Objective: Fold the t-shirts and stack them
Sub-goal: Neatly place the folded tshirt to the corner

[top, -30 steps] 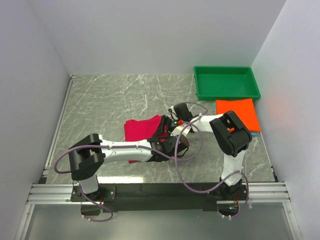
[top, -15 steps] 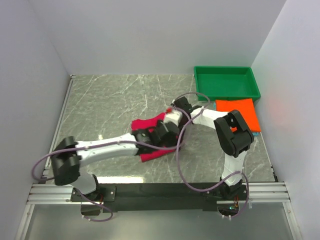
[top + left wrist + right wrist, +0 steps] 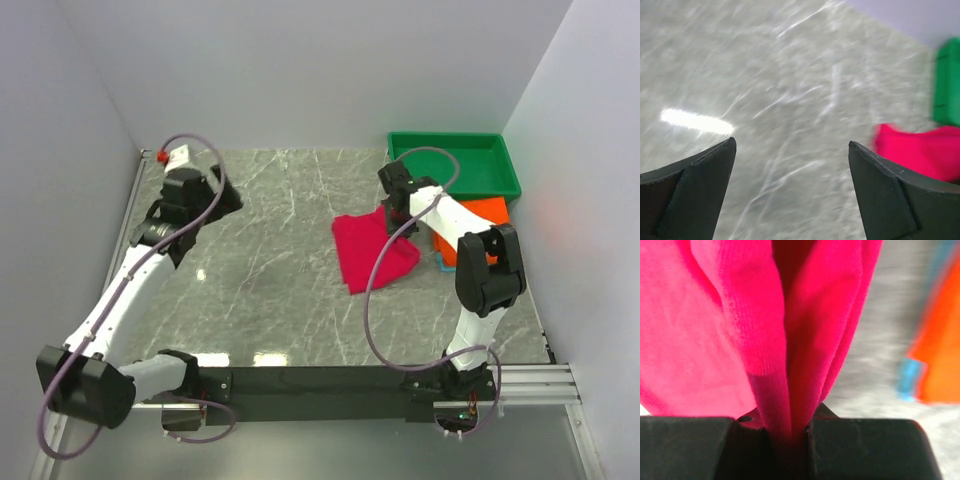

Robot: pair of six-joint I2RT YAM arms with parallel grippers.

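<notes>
Close to the far-left corner of the grey marbled desk (image 3: pixel 260 260), the left fingers (image 3: pixel 695 190) stand wide apart and hold nothing; in the left wrist view only bare desk shows between them, with the crimson-pink t-shirt (image 3: pixel 372 252) well off to their right. That shirt lies right of the desk's middle, roughly folded and skewed, most of it spread flat on the surface. At its far-right edge the right fingers (image 3: pixel 865 450) are closed tight on a bunched fold of the pink cloth, and the right wrist view shows several layers squeezed between them. Just right of that grip, along the right edge of the desk, sits the folded orange t-shirt (image 3: pixel 490 225), partly hidden behind the right arm. A thin teal t-shirt (image 3: pixel 440 262) edge peeks out from under its near-left corner. The green tray (image 3: pixel 450 165) stands in the far-right corner, just beyond the orange shirt.
</notes>
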